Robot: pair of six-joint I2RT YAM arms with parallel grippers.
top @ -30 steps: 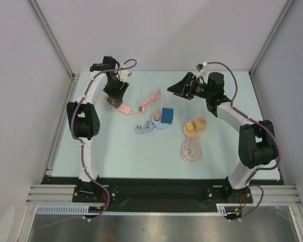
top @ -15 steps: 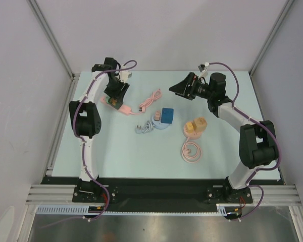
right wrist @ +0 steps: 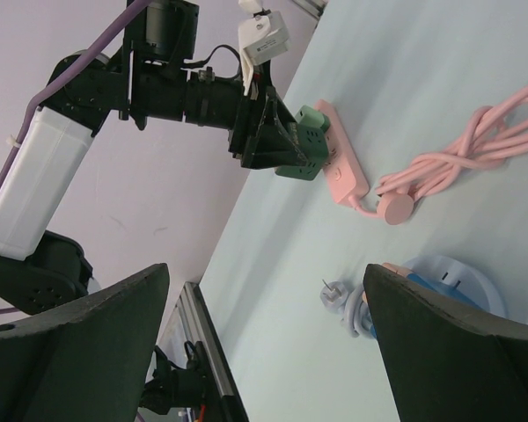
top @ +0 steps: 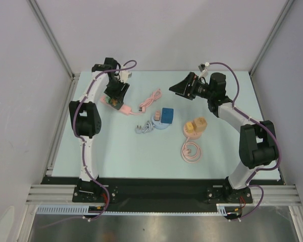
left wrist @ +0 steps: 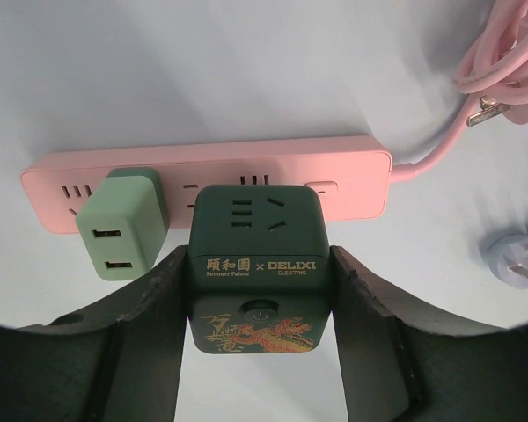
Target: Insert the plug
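Observation:
The plug is a dark green cube (left wrist: 257,264) with gold lettering, and my left gripper (left wrist: 260,294) is shut on its two sides. Its far face sits against the middle of the pink power strip (left wrist: 334,171); its prongs are hidden. A light green adapter (left wrist: 123,224) occupies the strip's left end. From above, the left gripper (top: 114,97) stands over the strip (top: 123,108) at the table's back left. My right gripper (top: 178,88) hovers open at the back right, holding nothing. The right wrist view shows the cube (right wrist: 297,151) on the strip (right wrist: 345,174).
The strip's pink cable (top: 150,100) lies coiled to its right. A lavender plug (top: 141,129) and a blue cube (top: 166,115) on a round white base sit mid-table. An orange round base (top: 194,127) and a pink coiled cord (top: 191,151) lie further right.
The left arm shifted slightly over the strip during the first half second, then held still. The right arm has barely moved.

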